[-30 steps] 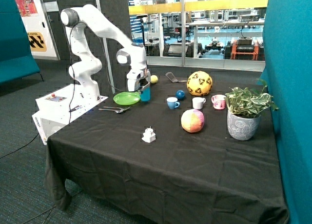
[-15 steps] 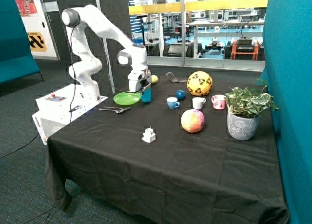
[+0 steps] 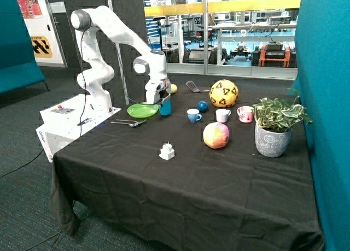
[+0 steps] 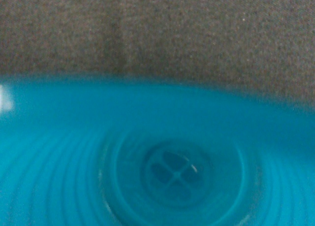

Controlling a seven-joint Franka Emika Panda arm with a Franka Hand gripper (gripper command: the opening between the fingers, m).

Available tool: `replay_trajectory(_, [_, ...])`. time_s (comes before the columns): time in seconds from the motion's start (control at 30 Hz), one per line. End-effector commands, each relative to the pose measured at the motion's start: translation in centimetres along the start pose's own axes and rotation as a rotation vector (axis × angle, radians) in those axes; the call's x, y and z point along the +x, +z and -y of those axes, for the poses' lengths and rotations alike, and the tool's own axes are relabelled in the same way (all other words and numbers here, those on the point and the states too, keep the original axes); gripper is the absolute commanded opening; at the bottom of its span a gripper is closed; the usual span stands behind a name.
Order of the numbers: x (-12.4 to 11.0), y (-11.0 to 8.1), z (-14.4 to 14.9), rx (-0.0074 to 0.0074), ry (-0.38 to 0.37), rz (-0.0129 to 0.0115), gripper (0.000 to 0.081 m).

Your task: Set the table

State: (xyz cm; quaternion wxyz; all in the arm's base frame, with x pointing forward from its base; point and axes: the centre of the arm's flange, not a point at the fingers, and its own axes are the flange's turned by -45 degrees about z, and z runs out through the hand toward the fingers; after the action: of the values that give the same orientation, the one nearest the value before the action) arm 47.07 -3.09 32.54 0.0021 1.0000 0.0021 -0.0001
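The table [image 3: 191, 180] has a creased black cloth [image 4: 157, 34]. A tall blue cup [image 3: 165, 106] sits at the edge of a green plate [image 3: 141, 110] near the table's far corner by the arm's base. My gripper [image 3: 159, 100] is down at the cup and is partly open. In the wrist view the cup's ribbed blue inside [image 4: 172, 167] fills most of the picture, with black cloth beyond it. A fork and a spoon [image 3: 127, 122] lie on the cloth just in front of the plate.
Along the back stand a small blue cup [image 3: 193, 115], a white cup [image 3: 222, 115], a pink mug [image 3: 245, 114], a blue ball [image 3: 202, 105] and a yellow football [image 3: 223, 93]. A pink-yellow ball [image 3: 216, 135], a potted plant [image 3: 273, 139] and a small white object [image 3: 167, 151] sit nearer.
My gripper and the blue cup have shifted slightly together, away from the green plate's middle toward the small blue cup. Nothing else on the table has moved.
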Motion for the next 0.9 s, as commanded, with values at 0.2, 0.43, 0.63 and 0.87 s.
replay_trajectory(0.2, [-0.2,0.35,-0.09,0.0042,-0.012,-0.0002,0.0574])
replay_trajectory(0.43, [-0.3,0.34,-0.1,0.0042,-0.018,-0.0002,0.0586])
replay_trajectory(0.63, [-0.51,0.43,-0.16,0.0042,-0.018,-0.0002,0.0596])
replay_trajectory(0.87, [-0.6,0.39,-0.3,0.0042,-0.02,-0.0002,0.0606])
